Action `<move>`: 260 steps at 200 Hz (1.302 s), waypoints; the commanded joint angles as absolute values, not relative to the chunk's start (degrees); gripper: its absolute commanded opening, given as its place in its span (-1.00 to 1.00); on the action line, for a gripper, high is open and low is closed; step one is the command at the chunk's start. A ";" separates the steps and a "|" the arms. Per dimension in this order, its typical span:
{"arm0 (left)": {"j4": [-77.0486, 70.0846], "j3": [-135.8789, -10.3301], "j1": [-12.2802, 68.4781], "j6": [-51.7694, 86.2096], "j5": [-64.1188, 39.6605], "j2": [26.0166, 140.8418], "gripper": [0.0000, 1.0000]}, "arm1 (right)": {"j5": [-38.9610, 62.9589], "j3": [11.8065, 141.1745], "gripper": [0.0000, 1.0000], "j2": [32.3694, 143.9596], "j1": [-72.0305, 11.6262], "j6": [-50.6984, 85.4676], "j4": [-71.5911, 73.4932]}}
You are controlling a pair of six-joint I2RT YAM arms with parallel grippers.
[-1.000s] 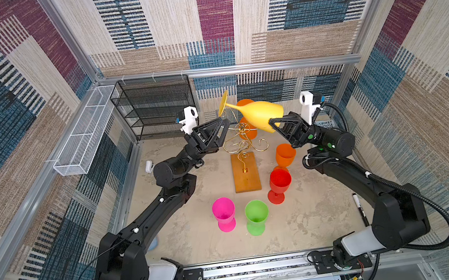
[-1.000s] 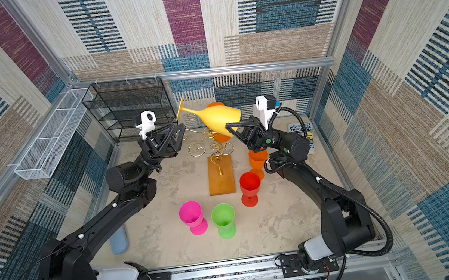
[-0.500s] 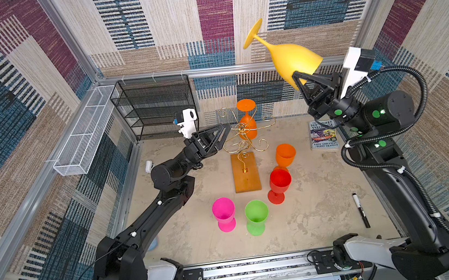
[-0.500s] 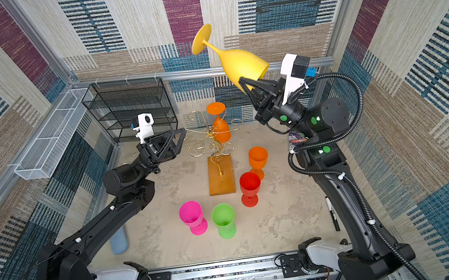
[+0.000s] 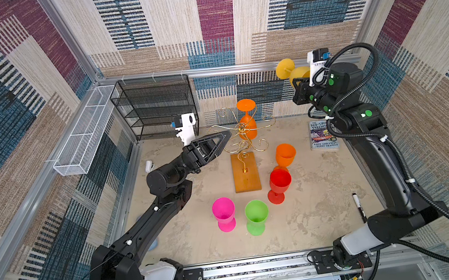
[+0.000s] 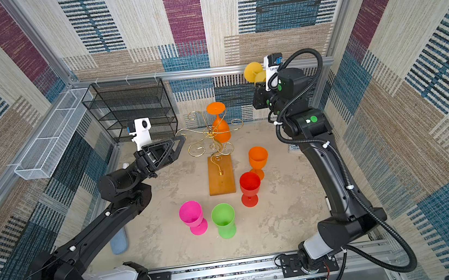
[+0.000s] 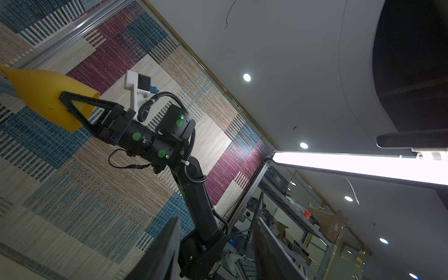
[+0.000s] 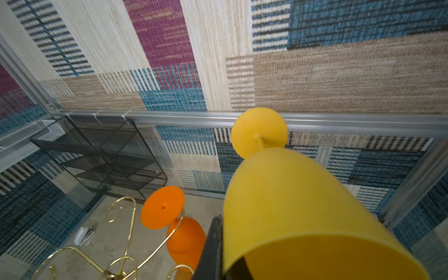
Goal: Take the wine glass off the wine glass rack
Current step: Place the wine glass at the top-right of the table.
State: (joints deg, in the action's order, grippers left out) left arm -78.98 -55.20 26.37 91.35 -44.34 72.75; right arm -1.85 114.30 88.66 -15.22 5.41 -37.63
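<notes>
Far left of the rack (image 5: 245,172), a white wire basket (image 5: 84,138) is fixed to the wall and a black mesh shelf (image 5: 157,105) stands in the back corner. Neither has a part in this job.

The left claw (image 5: 226,135) hovers just left of the rack's gold curls, apart from them. The left wrist view shows its two fingers spread with nothing between them, so it is released and empty.

On the rack, one orange glass (image 5: 247,124) hangs upside down from a curl at the back, foot uppermost. In front of the rack's wooden base, a pink glass (image 5: 223,210) and a green glass (image 5: 256,214) stand upright side by side on the table (image 5: 311,222). Just right of the base stand a red glass (image 5: 279,181) and a second orange glass (image 5: 285,154).

High up and well to the right of the rack, the right claw (image 7: 70,101) is clenched on the rim of the yellow glass (image 5: 285,68), with one finger outside the bowl and one inside. The glass lies tilted, foot pointing toward the back wall, and touches no wire.

Right of the rack, a book (image 5: 323,136) and a marker (image 5: 360,208) lie on the table.

As I judge it, the lift-off is done for the yellow glass. What is left is to turn it upright and set it down on a bare patch of table. The hanging orange glass would be the last one to come off.
</notes>
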 commanded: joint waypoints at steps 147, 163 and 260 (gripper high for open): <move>-80.86 -50.10 26.19 87.10 -47.81 68.46 0.01 | -3.46 127.50 -1.00 114.08 -6.06 2.98 -66.83; -80.86 -49.75 26.19 86.92 -48.02 68.03 0.01 | -3.72 127.20 -1.00 114.74 -5.98 3.25 -67.40; -80.86 -48.36 26.21 86.61 -48.91 68.11 0.01 | 2.06 118.86 -1.00 114.65 -5.80 2.84 -68.43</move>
